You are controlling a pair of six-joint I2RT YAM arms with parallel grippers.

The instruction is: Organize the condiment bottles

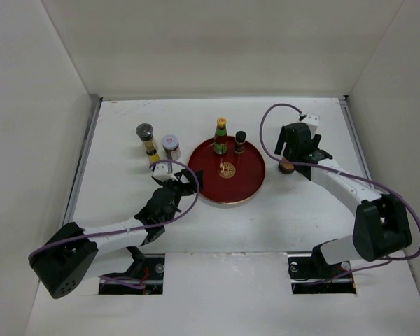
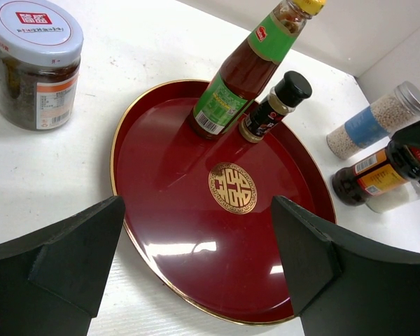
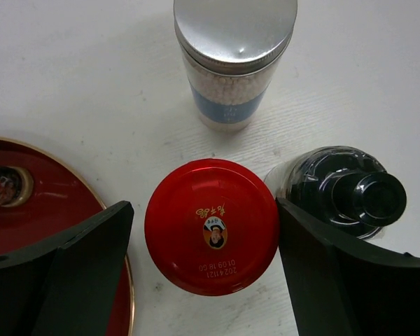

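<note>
**A:** What takes up the most room on the white worktop (image 1: 126,224)?

**B:** The dark red round tray (image 1: 248,187). It sits midway between the left and right edges, closer to the far edge, with a gold emblem at its centre.

**A:** And the 2 arms?

**B:** The left gripper (image 2: 197,217) hangs over the tray's left rim with its fingers apart and nothing between them. The right gripper (image 3: 203,217) is off the tray's right side, toward the far-right corner. Its jaws are spread on either side of the red-lidded jar (image 3: 211,225). I cannot tell whether the pads touch the lid.

**A:** Which bottles are on the tray?

**B:** 2 of them, on its far part. The tall yellow-capped sauce bottle (image 2: 227,91) stands upright, with the small black-capped bottle (image 2: 271,106) just beside it on the right.

**A:** And off it?

**B:** There are 3 right of the tray. The red-lidded jar is nearest the rim. The black-topped dark bottle (image 3: 343,189) is tight against it. The silver-capped bottle (image 3: 232,63), with pale grains and a blue label, stands just beyond.

**A:** And the left side?

**B:** The white-lidded jar (image 2: 33,63) of brown contents stands near the tray. The grey-capped bottle (image 1: 145,133) is further toward the far-left corner.
</note>
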